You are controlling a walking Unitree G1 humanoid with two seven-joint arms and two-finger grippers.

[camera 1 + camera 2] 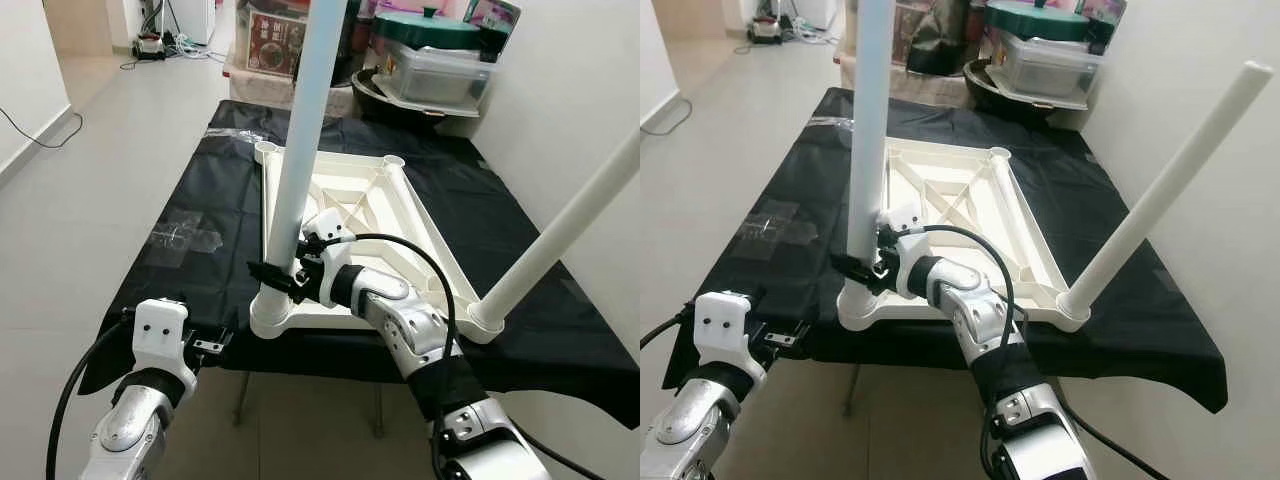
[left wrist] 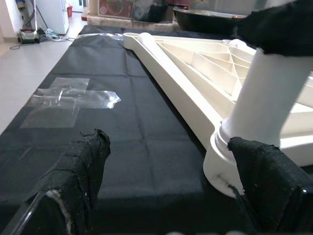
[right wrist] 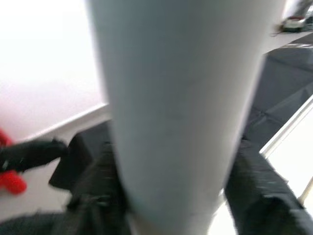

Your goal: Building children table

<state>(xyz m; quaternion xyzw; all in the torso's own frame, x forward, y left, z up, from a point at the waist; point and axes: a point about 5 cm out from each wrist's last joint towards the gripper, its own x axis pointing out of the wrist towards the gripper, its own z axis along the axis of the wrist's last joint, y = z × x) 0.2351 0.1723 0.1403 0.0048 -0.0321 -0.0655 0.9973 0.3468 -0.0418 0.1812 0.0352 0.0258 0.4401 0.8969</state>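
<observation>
Work table (image 1: 560, 330): a long table is covered with a black cloth, and it is seen standing on a pale floor beside a white wall.
Table top (image 1: 350, 215): the white top of the children table is laid upside down on the black cloth. Its ribs are turned up. A round socket is seen at each corner.
Near-left leg (image 1: 300, 150): a white tube is stood upright in the socket at the corner nearest the robot's left. Its upper end is cut off by the picture's top edge.
Near-right leg (image 1: 1160, 195): a second white tube is set in the near-right socket. It is tilted away to the right.
Right gripper (image 1: 283, 275): the right arm is stretched across to the near-left leg. The leg is held low down, just above its socket, with one black finger on each side of it. The jaws are closed tight on the tube.
Left gripper (image 2: 166, 188): it is kept low at the table's near edge, just beside the socket of the near-left leg. Its fingers (image 2: 80, 169) are spread wide and nothing is held. The foot of the leg is seen just beyond them.
Plastic wrap (image 1: 185, 235): a clear, crumpled piece is left on the cloth, to the left of the table top.
</observation>
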